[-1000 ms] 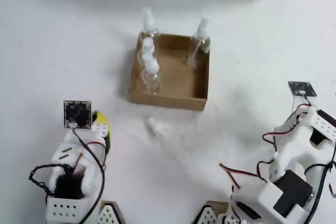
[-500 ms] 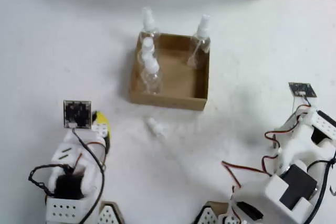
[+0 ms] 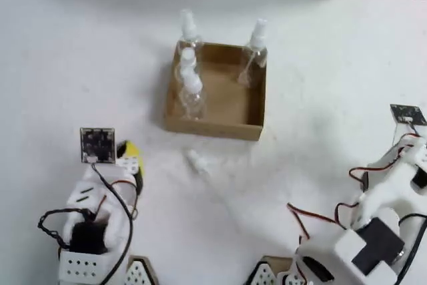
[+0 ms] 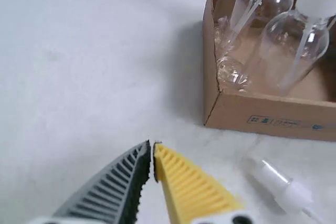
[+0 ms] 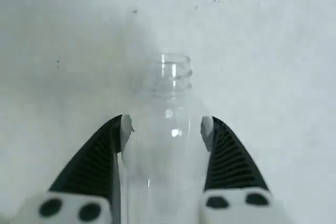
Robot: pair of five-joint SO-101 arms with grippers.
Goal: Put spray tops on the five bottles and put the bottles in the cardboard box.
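One clear plastic bottle [image 5: 173,77] without a top, clamped by the body between the black ribbed fingers [image 5: 231,156] of the right gripper [image 5: 167,129]. Long axis in line with those fingers, bare threaded neck pointing straight out past the tips, away from the wrist, over the white table [image 5: 63,24].

On the other side, left gripper [image 4: 151,153] pressed shut on nothing, grey and yellow tips together, low over the table. Just beyond it, lying on its side near the box's front wall, the last white spray top [image 4: 275,182], not yet fitted.

Farther out, brown cardboard box [image 3: 213,127] with four clear topped bottles [image 3: 192,91] upright, nozzles up: two plainly inside along one wall, the back two seemingly just within the rear corners, hard to confirm from above.

Left to do, by this reckoning: top onto the held bottle, then that bottle into the box.
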